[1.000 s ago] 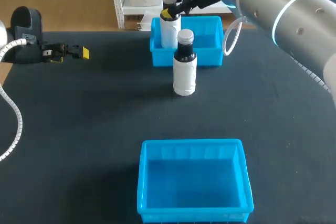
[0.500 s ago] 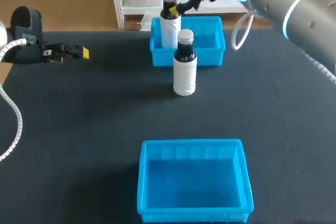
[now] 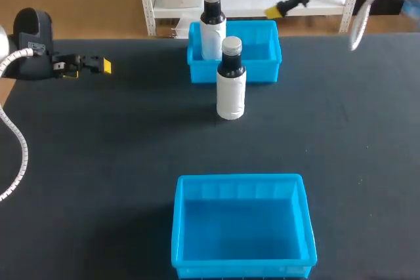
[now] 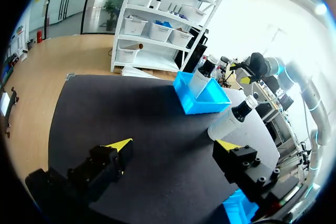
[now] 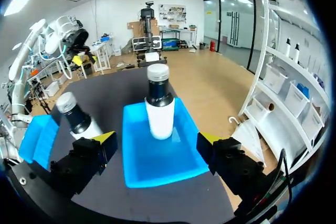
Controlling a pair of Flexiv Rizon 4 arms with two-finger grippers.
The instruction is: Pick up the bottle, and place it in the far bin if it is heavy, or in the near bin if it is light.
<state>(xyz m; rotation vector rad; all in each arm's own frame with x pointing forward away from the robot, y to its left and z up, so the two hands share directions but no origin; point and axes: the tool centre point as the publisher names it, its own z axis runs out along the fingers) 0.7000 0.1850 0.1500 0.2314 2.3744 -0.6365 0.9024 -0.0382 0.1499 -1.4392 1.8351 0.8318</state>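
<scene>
The step in hand looks to be the right gripper's retreat from the far bin. The empty bright blue plastic near bin point(image 3: 239, 179) sits at the near edge of the black table point(image 3: 98, 162). Farther in, past the table's middle, the white bottle with a dark neck and silver cap point(image 3: 231, 86) stands upright, free of either claw. It is just in front of the blue plastic far bin point(image 3: 262, 73) at the far edge, where a second, matching bottle point(image 3: 212, 31) stands upright in the left part.

A good grasp would probably come at the white body from the side, below the neck. The fingers should go wide to either flank and close squarely. A straight lift would then let the weight be judged before a bin is chosen. The far bin's front wall is close behind, so the approach should avoid nudging it.

The left gripper point(image 3: 98, 65), near the table's left edge, is spread wide and holds nothing. The right gripper point(image 3: 275, 2), beyond the far edge, is likewise parted and empty, touching nothing.
</scene>
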